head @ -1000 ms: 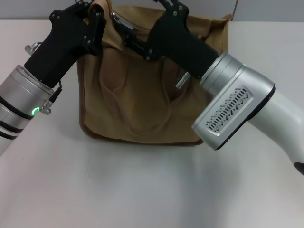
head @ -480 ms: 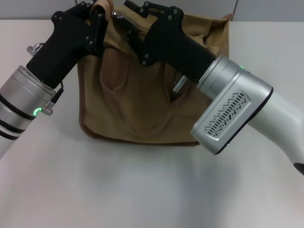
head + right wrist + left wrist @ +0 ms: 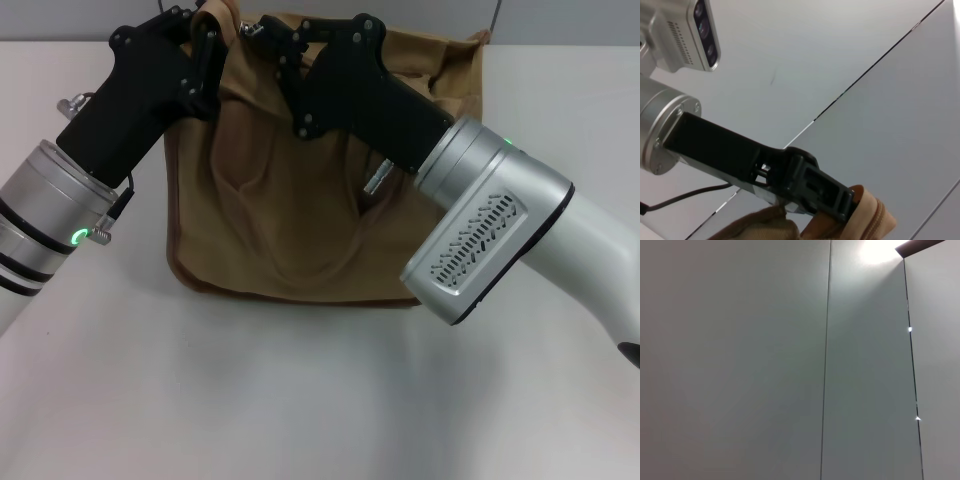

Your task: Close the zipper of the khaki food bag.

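The khaki food bag stands on the white table, its top panel at the far side. My left gripper is shut on the bag's far-left top corner and holds it up. That grip also shows in the right wrist view, with black fingers clamped on the tan corner. My right gripper is over the top panel just right of the left gripper, closing on the silver zipper pull. Most of the zipper line is hidden behind my right arm.
The white table spreads in front of the bag. My right forearm crosses over the bag's right half. The left wrist view shows only grey wall panels.
My right gripper has nearly closed on the zipper pull, staying close to the left gripper. The left gripper has held still on the bag's corner.
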